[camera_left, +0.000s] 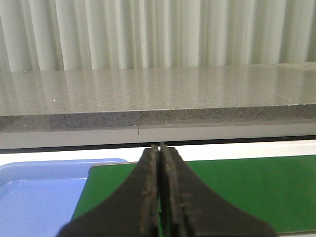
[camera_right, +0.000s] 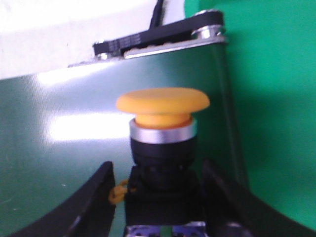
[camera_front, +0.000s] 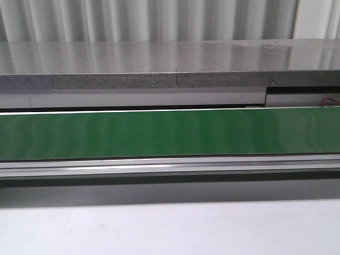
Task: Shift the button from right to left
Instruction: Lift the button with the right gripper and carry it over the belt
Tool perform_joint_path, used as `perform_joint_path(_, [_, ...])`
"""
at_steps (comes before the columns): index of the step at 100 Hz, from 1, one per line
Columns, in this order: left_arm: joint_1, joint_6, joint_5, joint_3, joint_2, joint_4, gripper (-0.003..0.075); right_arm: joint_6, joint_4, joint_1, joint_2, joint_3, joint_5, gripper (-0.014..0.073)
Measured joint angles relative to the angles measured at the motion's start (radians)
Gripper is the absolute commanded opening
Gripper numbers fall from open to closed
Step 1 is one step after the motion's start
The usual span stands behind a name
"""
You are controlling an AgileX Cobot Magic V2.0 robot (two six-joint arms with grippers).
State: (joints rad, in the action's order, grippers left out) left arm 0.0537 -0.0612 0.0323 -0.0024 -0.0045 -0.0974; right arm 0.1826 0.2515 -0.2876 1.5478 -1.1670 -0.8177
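The button [camera_right: 163, 102] has a round orange-yellow cap, a silver ring, a black collar and a blue-and-clear block at its base. It shows only in the right wrist view, held over the green conveyor belt [camera_right: 59, 148] with its cap pointing away from the wrist. My right gripper [camera_right: 157, 170] is closed on the button's black body. My left gripper [camera_left: 159, 148] is shut and empty above the belt's end [camera_left: 256, 192]. Neither gripper nor the button shows in the front view.
A blue tray [camera_left: 34, 197] lies beside the belt's end under my left gripper. The green belt [camera_front: 170, 133] runs across the front view, with a grey stone counter [camera_front: 159, 64] behind it and a metal rail [camera_front: 170, 166] in front. A belt roller and black strap [camera_right: 163, 32] lie beyond the button.
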Motion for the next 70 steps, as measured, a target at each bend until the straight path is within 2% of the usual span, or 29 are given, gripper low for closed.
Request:
perform_joint_path(12, [0.0,0.0,0.0,0.0,0.0,0.0,-0.002,-0.109,-0.1,0.088,0.0,0.027,0.004,0.0239])
perform_joint_path(26, [0.0,0.0,0.0,0.0,0.0,0.0,-0.002,-0.183,-0.14,0.155,0.0,0.053,0.03,0.0239])
perform_joint_path(70, [0.0,0.0,0.0,0.0,0.0,0.0,-0.002,-0.207,-0.148,0.168,0.087,0.055,0.048,0.0246])
